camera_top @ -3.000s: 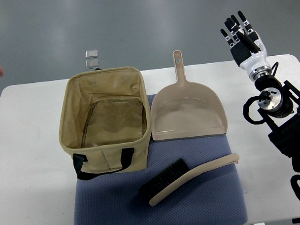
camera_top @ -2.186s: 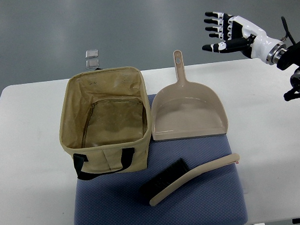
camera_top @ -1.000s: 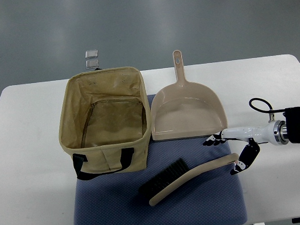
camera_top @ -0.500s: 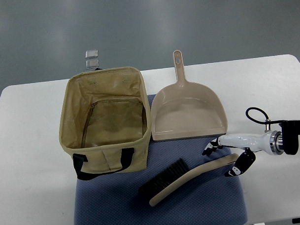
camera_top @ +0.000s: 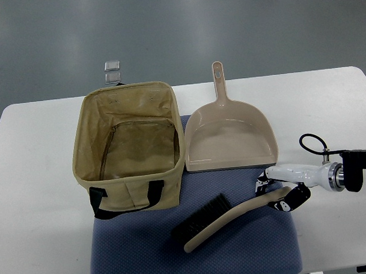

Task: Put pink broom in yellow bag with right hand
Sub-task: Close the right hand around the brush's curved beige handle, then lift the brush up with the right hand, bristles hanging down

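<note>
The pink broom (camera_top: 234,216), beige-pink with black bristles, lies slanted on the blue mat (camera_top: 139,250) in front of the bag. The yellow bag (camera_top: 134,193) stands open and upright at the left, its inside empty. My right hand (camera_top: 274,194) comes in low from the right edge and is closed around the far right end of the broom's handle, fingers above it and thumb below. The broom still rests on the mat. The left arm is out of view.
A beige dustpan (camera_top: 231,138) lies just behind the broom and right of the bag, handle pointing away. The white table (camera_top: 42,226) extends on both sides of the mat. Two small clear squares (camera_top: 113,70) lie on the floor beyond the table.
My right hand came down from high at the back right to the broom's handle end and closed its fingers on it. The broom shifted slightly on the mat.
</note>
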Tool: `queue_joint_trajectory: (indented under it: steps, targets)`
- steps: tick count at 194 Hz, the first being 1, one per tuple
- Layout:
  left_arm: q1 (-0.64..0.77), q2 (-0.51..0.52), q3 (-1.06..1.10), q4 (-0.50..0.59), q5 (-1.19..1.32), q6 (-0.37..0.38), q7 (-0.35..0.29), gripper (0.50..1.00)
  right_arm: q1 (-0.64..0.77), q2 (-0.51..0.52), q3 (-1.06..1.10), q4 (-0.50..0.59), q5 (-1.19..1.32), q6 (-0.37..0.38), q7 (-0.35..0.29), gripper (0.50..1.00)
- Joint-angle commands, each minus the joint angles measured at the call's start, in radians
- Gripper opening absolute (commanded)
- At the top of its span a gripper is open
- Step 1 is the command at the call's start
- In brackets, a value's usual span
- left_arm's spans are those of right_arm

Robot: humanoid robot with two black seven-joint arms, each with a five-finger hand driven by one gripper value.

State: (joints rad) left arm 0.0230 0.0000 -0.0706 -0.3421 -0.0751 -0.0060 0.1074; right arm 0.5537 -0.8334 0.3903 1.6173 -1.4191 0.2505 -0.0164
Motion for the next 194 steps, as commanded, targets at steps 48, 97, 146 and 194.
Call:
queue_joint_trajectory:
  steps: [48,97,146,194]
  targets:
    - [0.000,0.000,0.002,-0.001,0.000,0.000,0.002,1.000,0.012,-0.006,0.012,-0.011,0.002,-0.025,0.001,0.500]
    - [0.000,0.000,0.002,-0.001,0.000,0.000,0.002,1.000,0.020,-0.021,0.085,-0.008,0.028,-0.011,0.024,0.500]
    - [0.000,0.000,0.002,-0.001,0.000,-0.002,0.002,1.000,0.075,-0.088,0.148,0.001,0.081,0.013,0.042,0.500]
    - [0.000,0.000,0.003,-0.001,0.000,-0.003,0.002,1.000,0.126,-0.159,0.205,0.007,0.166,0.065,0.047,0.500]
